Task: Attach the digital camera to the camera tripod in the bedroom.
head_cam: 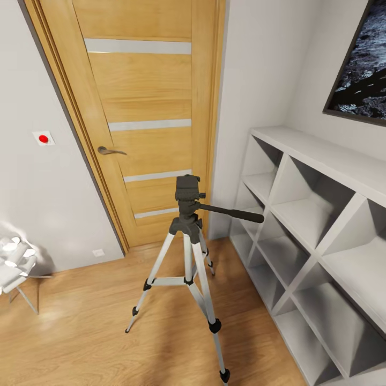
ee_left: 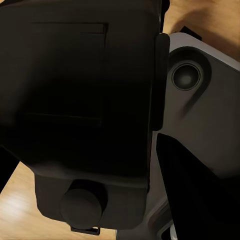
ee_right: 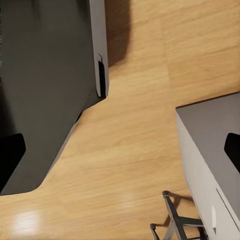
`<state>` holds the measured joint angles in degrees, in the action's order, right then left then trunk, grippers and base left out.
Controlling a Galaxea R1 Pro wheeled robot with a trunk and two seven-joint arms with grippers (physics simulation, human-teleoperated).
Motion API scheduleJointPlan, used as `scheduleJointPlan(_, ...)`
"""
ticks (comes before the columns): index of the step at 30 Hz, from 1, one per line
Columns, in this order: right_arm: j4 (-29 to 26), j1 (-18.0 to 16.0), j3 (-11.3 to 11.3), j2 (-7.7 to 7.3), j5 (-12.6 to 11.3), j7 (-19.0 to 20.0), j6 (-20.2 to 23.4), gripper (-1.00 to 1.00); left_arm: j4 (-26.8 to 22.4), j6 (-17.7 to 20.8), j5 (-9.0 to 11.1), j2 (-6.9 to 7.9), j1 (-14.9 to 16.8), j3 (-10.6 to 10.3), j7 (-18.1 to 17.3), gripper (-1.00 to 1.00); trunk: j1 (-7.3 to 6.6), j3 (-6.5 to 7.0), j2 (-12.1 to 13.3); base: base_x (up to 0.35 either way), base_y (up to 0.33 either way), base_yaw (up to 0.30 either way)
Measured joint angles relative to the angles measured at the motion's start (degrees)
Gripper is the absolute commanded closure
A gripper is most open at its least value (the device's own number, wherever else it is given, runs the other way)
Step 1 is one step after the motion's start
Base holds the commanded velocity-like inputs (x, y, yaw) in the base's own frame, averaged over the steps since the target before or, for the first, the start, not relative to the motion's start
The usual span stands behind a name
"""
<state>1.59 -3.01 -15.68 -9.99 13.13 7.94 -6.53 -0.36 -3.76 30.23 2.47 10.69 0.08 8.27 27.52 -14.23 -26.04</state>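
Head view: the camera tripod (head_cam: 188, 252) stands at frame centre before the wooden door (head_cam: 145, 107), its head bare, while the left pincer apparently clasps the digital camera (ee_left: 80, 110); the right pincer's state cannot be told.

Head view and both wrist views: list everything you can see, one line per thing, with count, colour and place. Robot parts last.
camera tripod: one, silver legs, black head and pan handle, standing on the floor in front of the door.
door: one, light wood with pale strips, closed, behind the tripod.
door handle: one, dark metal, on the door's left side.
wall switch: one, white with red button, left of the door.
shelving: one unit, white, along the right wall.
picture: one, dark, above the shelving.
floor: light wood planks.
digital camera: one, black, close up in the left wrist view.
robot body panels: dark and grey, in the right wrist view.
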Motion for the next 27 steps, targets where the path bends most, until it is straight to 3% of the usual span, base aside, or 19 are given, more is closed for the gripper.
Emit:
scheduleJointPlan(12, -0.10, 0.00, 0.06, -0.20, 0.82, -0.06, -0.05, -1.00, 0.01, 0.00, 0.26, 0.00, 0.00, 0.07, 0.00, 1.00, 0.00, 0.00, 0.00, 0.000, 0.000, 0.000)
scheduleJointPlan(17, -0.09, 0.00, -0.12, 0.95, 3.59, -0.21, 0.05, -1.00, 0.06, -0.02, 0.57, 0.00, 0.00, 0.09, 0.00, 1.00, 0.00, -0.03, 0.00, 0.000, 0.000, 0.000)
scheduleJointPlan(27, -0.08, 0.00, -0.12, 1.62, 4.41, -0.31, -0.01, -1.00, 0.09, 0.00, 0.55, 0.00, 0.00, 0.10, 0.00, 1.00, 0.00, -0.76, 0.00, 0.000, 0.000, 0.000)
